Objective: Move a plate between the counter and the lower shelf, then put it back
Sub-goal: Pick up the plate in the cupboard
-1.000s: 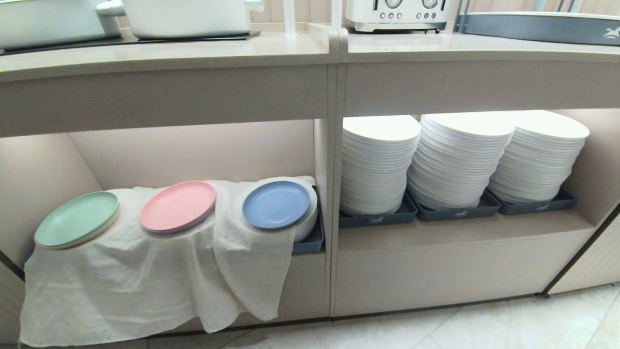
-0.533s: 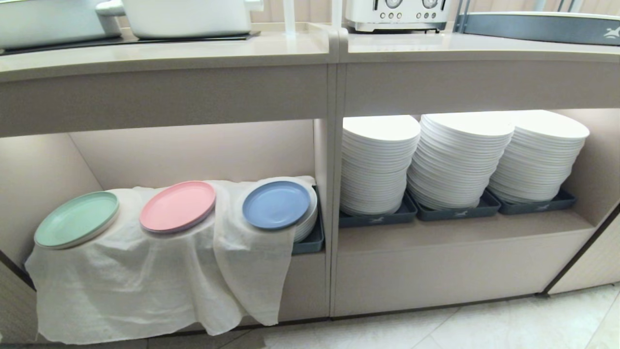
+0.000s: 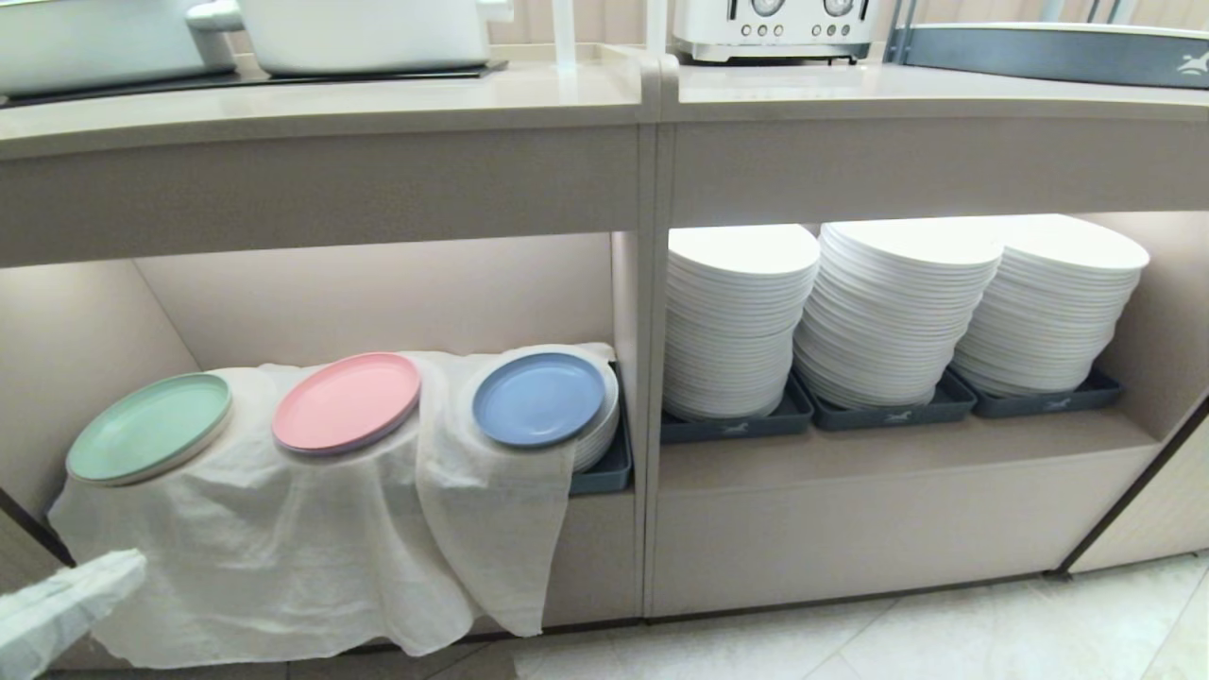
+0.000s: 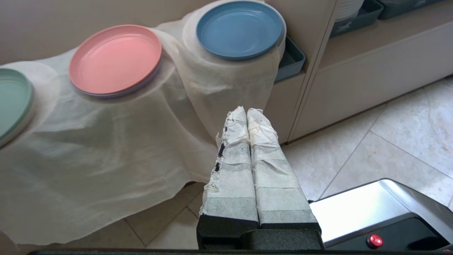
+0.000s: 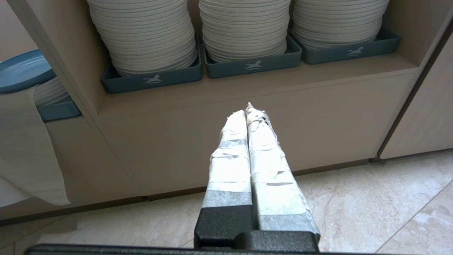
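Blue plate (image 3: pixel 538 399) sits tilted on a cloth-draped stack at the right end of the lower shelf (image 3: pixel 378 293), beside the divider. Pink plate (image 3: pixel 346 402) just left of it, green plate (image 3: pixel 149 428) further left, all on the white cloth (image 3: pixel 283 548) that hangs over the shelf front. Left gripper (image 4: pixel 246 112) low in front of the cloth, below the green plate, taped fingers (image 4: pixel 231 166) pressed together, holding nothing. Right gripper (image 5: pixel 247 111) low before the neighbouring recess with white plate stacks (image 3: pixel 888 312) in grey trays (image 3: pixel 888 411), fingers together, empty. Bench (image 3: pixel 378 104) above carries white pots (image 3: pixel 364 33).
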